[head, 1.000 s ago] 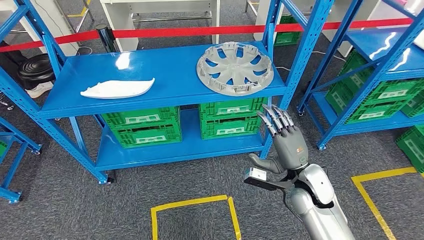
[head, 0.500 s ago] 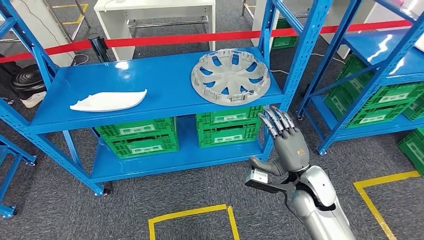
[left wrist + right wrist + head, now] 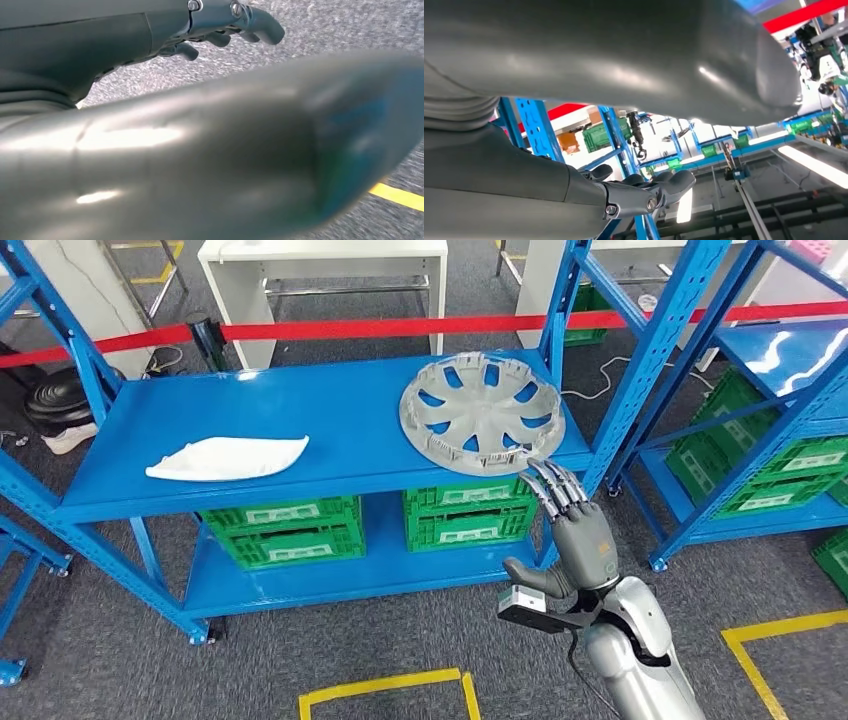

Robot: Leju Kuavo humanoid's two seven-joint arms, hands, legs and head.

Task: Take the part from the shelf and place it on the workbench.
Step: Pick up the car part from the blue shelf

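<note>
Wheel cover [image 3: 482, 412] lies flat at the shelf's [image 3: 300, 410] right front corner, directly ahead of and above the right hand [image 3: 575, 530], which is raised below the edge, fingers extended, holding nothing

My view shifts between the earlier pictures and now, so the camera moves, not the things on the blue metal shelf [image 3: 330, 410]. The shelf and its round grey plastic wheel cover [image 3: 481, 412] now sit a little lower in my head view than half a second ago. My right hand [image 3: 577, 530], fingers apart and holding nothing, reaches closer toward 12 o'clock: its fingertips [image 3: 548, 476] now lie just below the shelf's front edge, near the wheel cover's rim.
</note>
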